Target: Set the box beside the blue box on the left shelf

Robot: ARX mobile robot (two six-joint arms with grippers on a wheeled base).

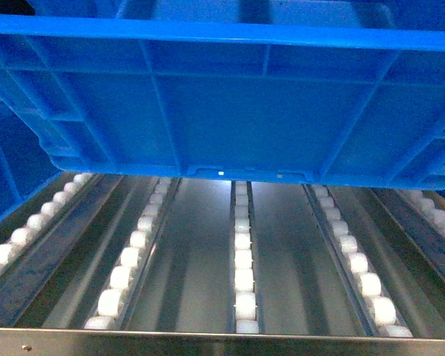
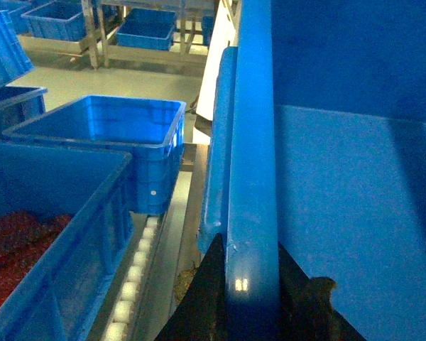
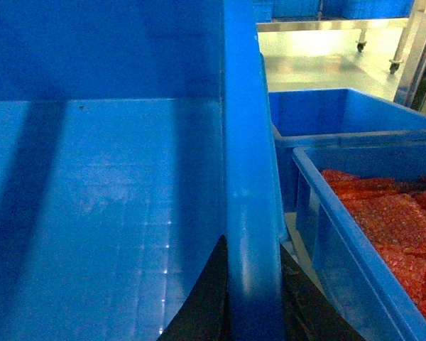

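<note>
You have the large bright-blue ribbed plastic crate (image 1: 230, 104) held up off the silvery steel roller shelf (image 1: 208, 337), its near side wall filling the upper part of the head view with the white roller tracks (image 1: 242, 259) bare beneath it. The crate's long axis runs left to right across the shelf, so both arms share it evenly; neither is nearer.

Your left gripper (image 2: 250, 284) is closed over the crate's left rim, one dark finger on each side of the wall. Your right gripper (image 3: 252, 284) is clamped the same way on the right rim.

What matters now is the sideways fit. Just left of the held crate sits a blue plastic crate holding red material (image 2: 50, 234), with an empty blue crate (image 2: 113, 142) farther back on the same side. On the right, another blue crate of red material (image 3: 369, 220) stands close beside the rim, and a further empty blue crate (image 3: 341, 117) behind it. You would judge the gap narrow on both sides, so lower straight down and keep the crate level.
</note>
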